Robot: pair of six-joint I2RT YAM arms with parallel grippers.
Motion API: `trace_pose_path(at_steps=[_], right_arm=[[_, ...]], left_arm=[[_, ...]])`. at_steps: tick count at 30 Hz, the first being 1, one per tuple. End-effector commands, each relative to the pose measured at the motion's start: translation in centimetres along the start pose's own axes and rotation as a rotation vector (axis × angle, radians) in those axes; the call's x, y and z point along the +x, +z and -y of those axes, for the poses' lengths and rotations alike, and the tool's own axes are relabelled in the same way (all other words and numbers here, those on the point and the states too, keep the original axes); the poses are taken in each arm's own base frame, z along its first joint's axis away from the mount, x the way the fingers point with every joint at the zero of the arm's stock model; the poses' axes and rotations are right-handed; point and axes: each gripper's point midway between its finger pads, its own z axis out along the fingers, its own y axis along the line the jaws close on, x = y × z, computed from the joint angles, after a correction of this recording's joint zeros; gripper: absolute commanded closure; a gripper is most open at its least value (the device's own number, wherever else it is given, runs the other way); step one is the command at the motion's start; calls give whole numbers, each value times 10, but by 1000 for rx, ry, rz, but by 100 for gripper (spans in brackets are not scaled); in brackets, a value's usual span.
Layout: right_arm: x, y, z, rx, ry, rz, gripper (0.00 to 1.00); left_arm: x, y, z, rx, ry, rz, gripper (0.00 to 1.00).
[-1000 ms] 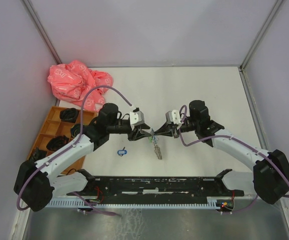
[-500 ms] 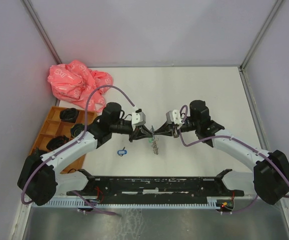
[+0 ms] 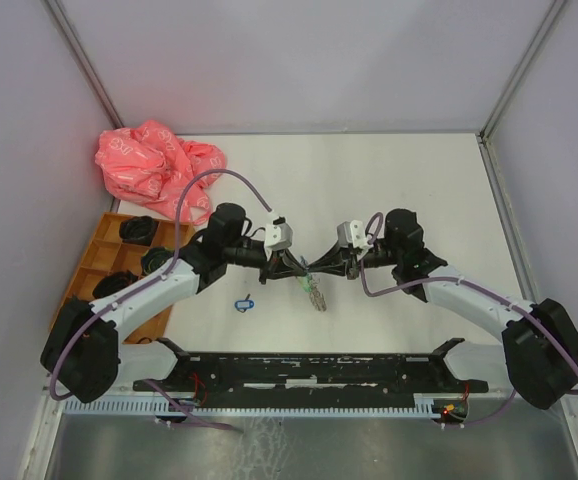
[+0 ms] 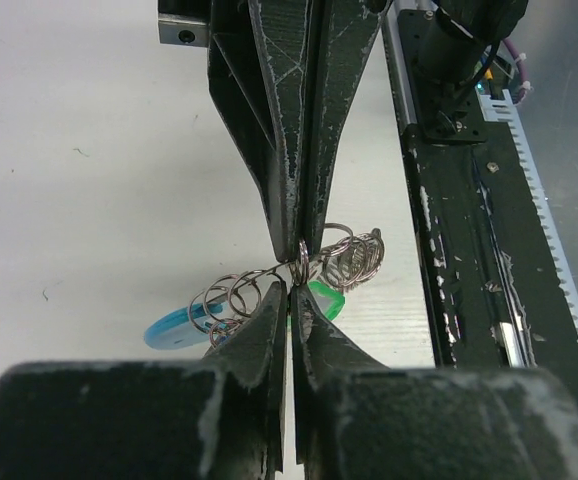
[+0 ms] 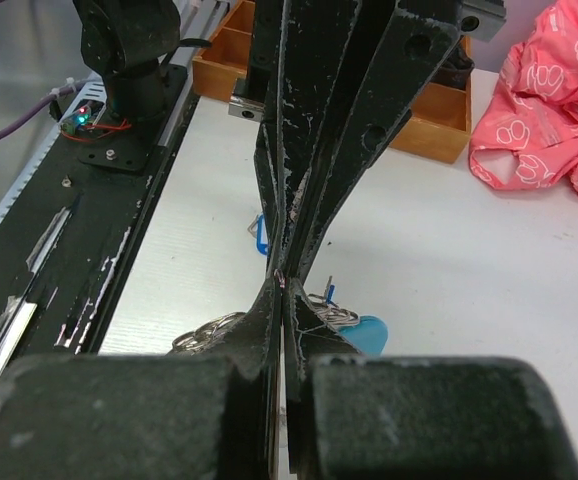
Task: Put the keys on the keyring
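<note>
My left gripper [image 3: 299, 268] and right gripper [image 3: 319, 270] meet tip to tip above the table's middle. Both are shut on the keyring [image 3: 315, 290], a bunch of linked silver wire rings that hangs below them. In the left wrist view the rings [image 4: 354, 256] sit at my shut fingertips [image 4: 291, 288], with a green tag [image 4: 326, 299] and a light-blue piece [image 4: 172, 326] behind. The right wrist view shows my shut gripper [image 5: 282, 285], rings [image 5: 207, 330] and the light-blue piece [image 5: 371, 334]. A key with a blue tag [image 3: 243, 303] lies alone on the table, and it also shows in the right wrist view [image 5: 259, 236].
A crumpled pink bag [image 3: 157, 165] lies at the back left. An orange compartment tray [image 3: 99, 265] with dark items stands along the left edge. A black frame [image 3: 309, 370] runs across the table's near edge, and it shows in the left wrist view [image 4: 469, 230] too.
The left gripper has closed on the ring bunch, tip to tip with the right, which has stayed shut. The left wrist has shifted slightly right, the right elbow slightly out, and the hanging bunch has swung a little.
</note>
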Motion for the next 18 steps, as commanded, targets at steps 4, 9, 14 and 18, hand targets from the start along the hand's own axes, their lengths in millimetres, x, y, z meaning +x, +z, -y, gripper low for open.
trace_pose_path(at_steps=[4, 9, 14, 18], right_arm=[[-44, 4, 9, 31, -153, 142, 99], [-46, 4, 14, 75, -155, 175, 99], [-49, 7, 15, 87, -147, 212, 99], [-49, 5, 17, 110, -154, 214, 99]], left_arm=[[-20, 5, 1, 40, -19, 78, 83], [-19, 3, -6, -36, -32, 111, 77], [-27, 1, -12, -95, -48, 165, 75], [-28, -5, -15, -156, -33, 179, 72]])
